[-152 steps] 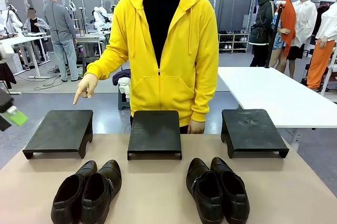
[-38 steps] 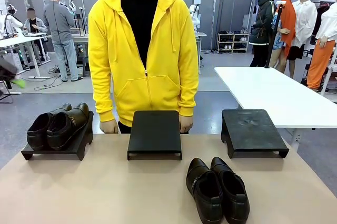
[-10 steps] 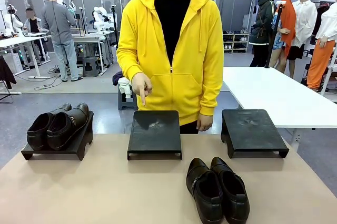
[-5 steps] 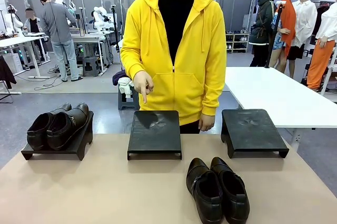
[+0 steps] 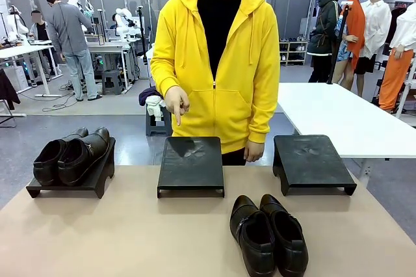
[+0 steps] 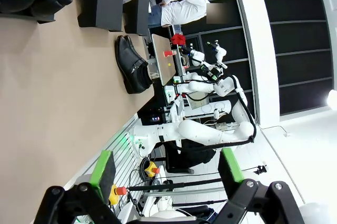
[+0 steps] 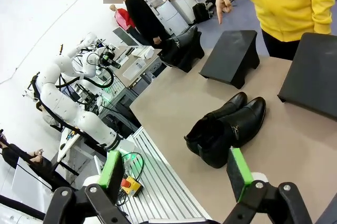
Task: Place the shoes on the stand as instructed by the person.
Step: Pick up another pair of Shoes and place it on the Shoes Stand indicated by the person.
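Note:
One pair of glossy black shoes [image 5: 71, 155] stands on the left stand [image 5: 103, 174]. The other pair [image 5: 268, 235] lies on the table in front, right of centre, also seen as the shoes [image 7: 226, 129] and the shoes [image 6: 131, 65]. The person [image 5: 218, 62] in a yellow hoodie stands at the far edge. One hand [image 5: 177, 104] points a finger down at the bare middle stand [image 5: 191, 163]. My left gripper [image 6: 166, 170] and my right gripper [image 7: 175, 171] are both open with nothing between their fingers, held back from the table.
The right stand [image 5: 312, 160] is bare. A white table [image 5: 338, 118] stands behind it at the right. In the right wrist view my left arm [image 7: 68, 98] shows beyond the table's near edge. Tan tabletop [image 5: 130, 231] spreads in front of the stands.
Since the earliest frame the left pair went from the table onto the left stand. The person now points at the middle stand. Over the last second the person shifted slightly right.

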